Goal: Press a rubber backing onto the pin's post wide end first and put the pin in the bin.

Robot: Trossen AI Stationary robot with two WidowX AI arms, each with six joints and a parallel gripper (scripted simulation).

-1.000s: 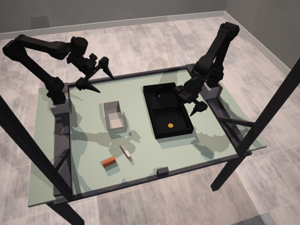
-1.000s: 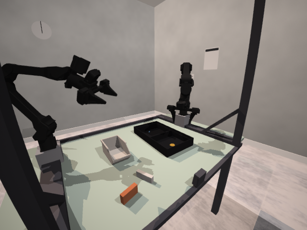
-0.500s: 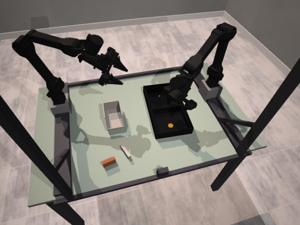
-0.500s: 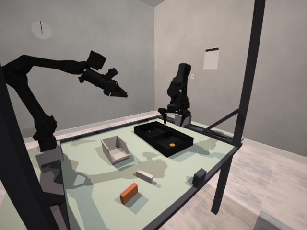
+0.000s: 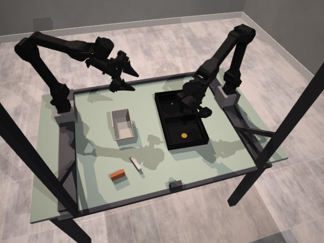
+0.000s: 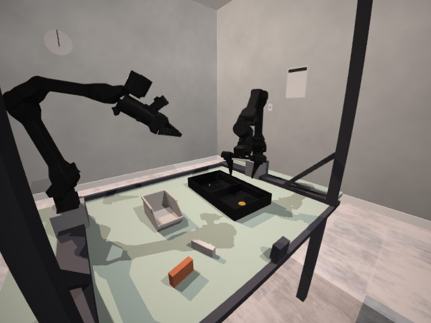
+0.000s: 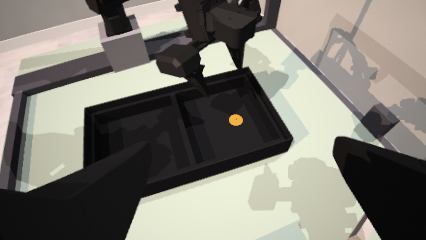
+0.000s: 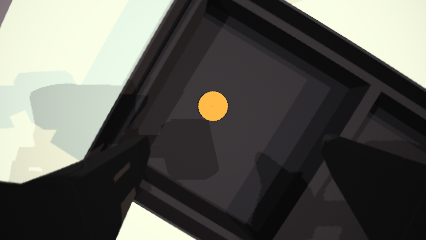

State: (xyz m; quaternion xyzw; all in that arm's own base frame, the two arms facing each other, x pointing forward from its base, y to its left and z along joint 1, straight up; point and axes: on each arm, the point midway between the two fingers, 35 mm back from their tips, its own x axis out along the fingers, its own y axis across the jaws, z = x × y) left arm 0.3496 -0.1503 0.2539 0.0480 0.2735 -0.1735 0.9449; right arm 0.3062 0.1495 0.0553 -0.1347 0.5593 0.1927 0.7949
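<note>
Right tool (image 5: 191,113) (image 6: 242,175) (image 7: 223,82) (image 8: 236,140) open, pin (image 5: 184,135) (image 6: 242,203) (image 7: 236,120) (image 8: 213,106) round, flat, orange
</note>
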